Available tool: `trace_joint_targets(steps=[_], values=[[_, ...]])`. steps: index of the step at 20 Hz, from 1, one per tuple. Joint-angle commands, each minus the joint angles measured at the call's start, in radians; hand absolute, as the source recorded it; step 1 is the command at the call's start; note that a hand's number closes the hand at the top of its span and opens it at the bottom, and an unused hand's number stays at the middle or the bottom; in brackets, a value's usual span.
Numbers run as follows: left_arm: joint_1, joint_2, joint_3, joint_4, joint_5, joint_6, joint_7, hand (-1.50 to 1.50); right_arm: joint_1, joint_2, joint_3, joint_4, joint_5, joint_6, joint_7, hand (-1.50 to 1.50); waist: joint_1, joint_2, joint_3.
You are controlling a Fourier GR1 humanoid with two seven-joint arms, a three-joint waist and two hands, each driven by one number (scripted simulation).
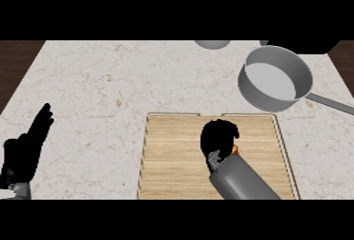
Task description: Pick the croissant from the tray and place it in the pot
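A wooden tray [173, 154] lies on the counter near the front edge. My right hand [218, 138] is over the tray's middle right, fingers curled downward. Only a small orange bit of the croissant [236, 149] shows at the hand's right side; the rest is hidden under the hand. The grey pot [276, 77] stands at the back right, tilted in view, with its handle [332, 104] pointing right. My left hand [27, 147] rests open at the left edge, fingers up.
A grey round object [212, 44] sits at the back edge of the marble counter [104, 79]. A black shape [304, 44] lies behind the pot. Dark wood shows beyond the counter's left and right sides.
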Motion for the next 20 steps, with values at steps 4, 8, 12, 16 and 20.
trace_joint_targets(steps=[4, 8, 12, 16, 20], values=[[0.053, -0.048, -0.021, -0.065, -0.048, 0.015, 0.010, 0.00, 0.013, 0.012, 0.021, 0.037, 0.026, -0.024, 0.017, 1.50, 0.002, 0.008, 0.004], [0.008, -0.011, 0.019, 0.010, -0.001, -0.029, -0.004, 0.00, 0.012, 0.012, -0.096, -0.014, -0.082, -0.160, -0.162, 1.50, 0.001, 0.012, 0.005], [0.015, -0.001, 0.022, -0.008, -0.010, -0.027, -0.010, 0.00, 0.021, 0.013, -0.199, -0.099, -0.247, -0.250, -0.307, 1.50, 0.002, 0.012, 0.006], [0.033, -0.025, 0.010, -0.034, -0.028, -0.019, 0.000, 0.00, -0.030, -0.012, -0.279, -0.042, -0.252, -0.246, -0.402, 1.50, 0.002, 0.009, 0.004], [0.005, -0.036, 0.007, -0.072, -0.034, -0.019, 0.060, 0.00, 0.002, -0.021, -0.210, -0.138, -0.131, -0.304, -0.342, 1.50, -0.002, 0.007, 0.004]])
